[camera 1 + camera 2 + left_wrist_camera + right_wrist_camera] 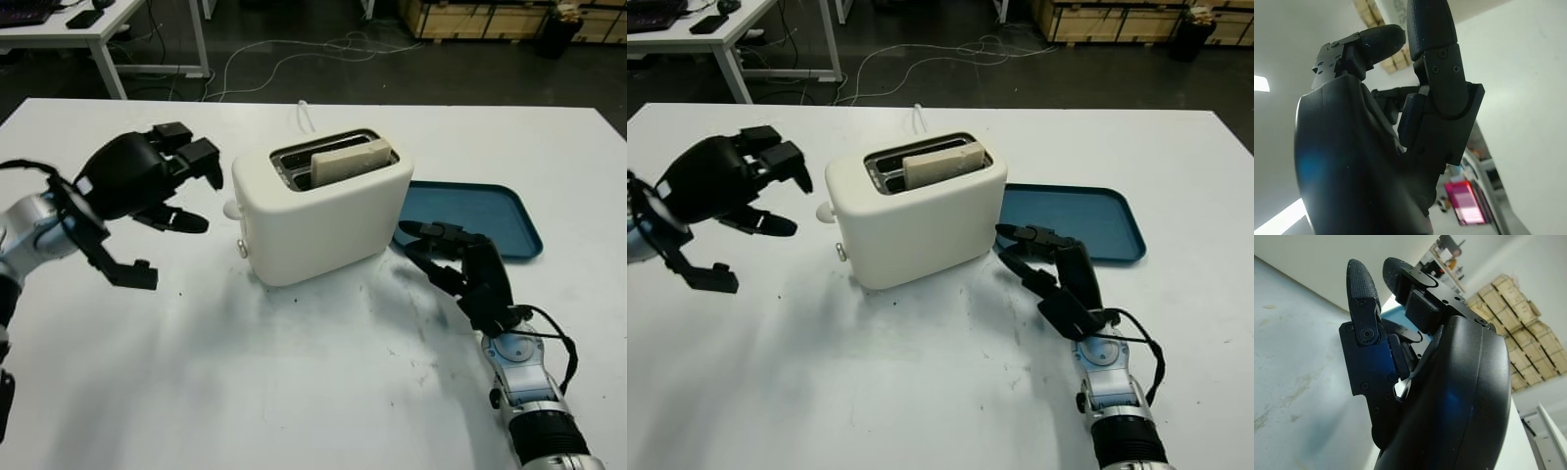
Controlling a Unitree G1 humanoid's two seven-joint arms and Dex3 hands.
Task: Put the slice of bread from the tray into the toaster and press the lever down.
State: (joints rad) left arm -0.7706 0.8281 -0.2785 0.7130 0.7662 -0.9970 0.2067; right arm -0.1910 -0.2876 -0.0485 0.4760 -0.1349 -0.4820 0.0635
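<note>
White table w/ dark smudges. Behind it: grey floor w/ loose cables, white desk, stacked wooden crates.

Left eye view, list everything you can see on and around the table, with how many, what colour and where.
Toaster: one, cream, middle of the table.
Bread slice: one, pale, standing in a toaster slot.
Lever: one, cream, on the toaster's end facing the left hand.
Tray: one, blue, beside the toaster on the right hand's side.
Table: one, white.
Cables: several, pale, on the floor beyond.
Boxes: several, tan, far back.
Left hand: black, nearly closed, raised near the lever.
Right hand: black, open, by the tray.
</note>
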